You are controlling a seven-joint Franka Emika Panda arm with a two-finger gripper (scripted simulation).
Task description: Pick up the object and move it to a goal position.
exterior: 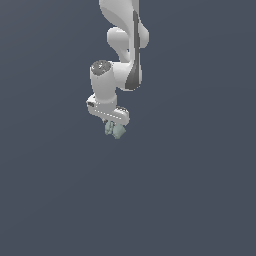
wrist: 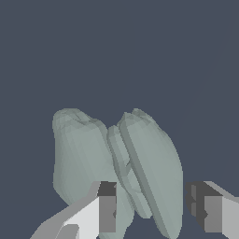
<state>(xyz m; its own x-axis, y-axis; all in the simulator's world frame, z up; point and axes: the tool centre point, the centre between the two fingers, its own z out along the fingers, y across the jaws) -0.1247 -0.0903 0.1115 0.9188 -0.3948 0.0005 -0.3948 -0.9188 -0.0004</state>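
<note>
The object is a small pale grey-green lump with ribbed lobes, sitting right under the white arm's hand in the exterior view. My gripper points down onto it. In the wrist view the object fills the space between my two fingers, and my gripper is open around its lower part. One fingertip overlaps a lobe. The other fingertip stands at the edge of the opposite lobe. Part of the object bulges out past the first finger.
Only a flat dark blue-grey surface surrounds the arm in both views. No other objects, containers or edges show, and no goal marker is visible.
</note>
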